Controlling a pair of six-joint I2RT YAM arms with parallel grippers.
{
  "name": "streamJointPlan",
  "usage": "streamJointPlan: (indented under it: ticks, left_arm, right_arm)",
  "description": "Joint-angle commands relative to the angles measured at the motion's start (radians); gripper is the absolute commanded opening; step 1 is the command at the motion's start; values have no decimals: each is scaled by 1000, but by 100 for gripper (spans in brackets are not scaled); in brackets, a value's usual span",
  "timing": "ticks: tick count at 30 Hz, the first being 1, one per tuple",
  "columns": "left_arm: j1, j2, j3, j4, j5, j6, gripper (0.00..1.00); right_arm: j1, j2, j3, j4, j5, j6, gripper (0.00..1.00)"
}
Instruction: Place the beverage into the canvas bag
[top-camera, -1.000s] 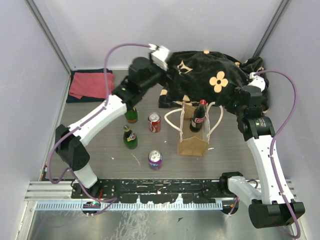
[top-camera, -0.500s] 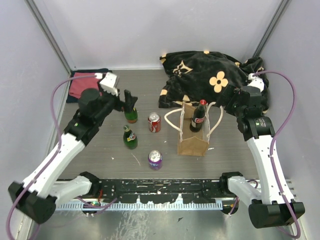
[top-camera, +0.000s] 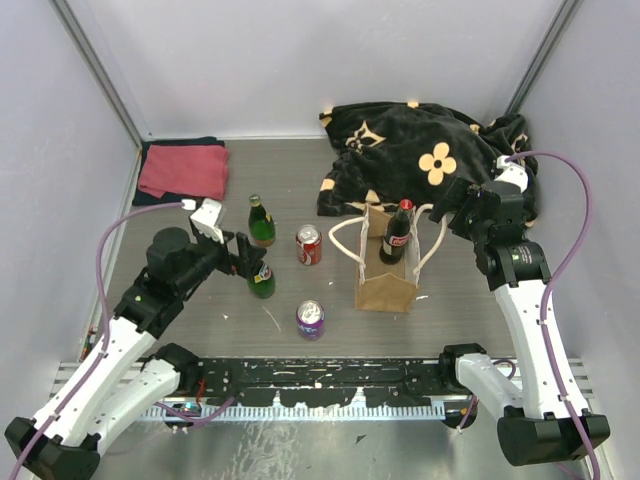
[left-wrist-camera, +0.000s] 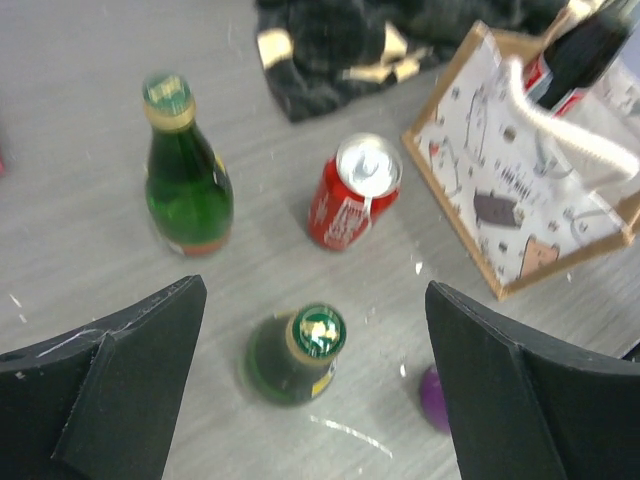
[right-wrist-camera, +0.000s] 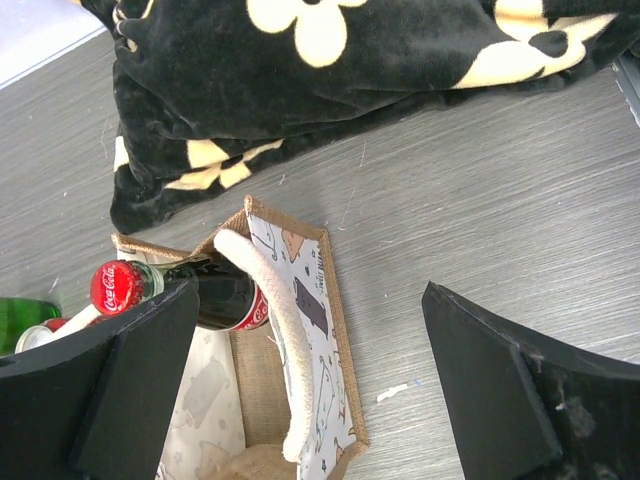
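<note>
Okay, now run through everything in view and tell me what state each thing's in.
canvas bag: upright, mouth open, cola bottle inside
cola bottle: upright in the bag, capped
far green bottle: upright, capped
near green bottle: upright, capped
red can: upright
purple can: upright
black blanket: crumpled
pink towel: folded flat
left gripper: open, empty
right gripper: open, empty
</note>
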Motion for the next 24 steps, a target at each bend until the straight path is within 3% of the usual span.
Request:
streamJointPlan:
  ticks: [1, 11, 24]
  left_arm:
    - [-1, -17, -82, -3, 11, -69, 98]
    - [-21, -8, -202, 79, -27, -143, 98]
    - [-52, 51, -277, 221, -79, -115, 85]
  right_arm:
    - [-4, -9, 11, 34, 3, 0, 100]
    - [-4, -21, -24, 41, 10, 13, 100]
    - [-4, -28, -26, 45, 6, 34, 100]
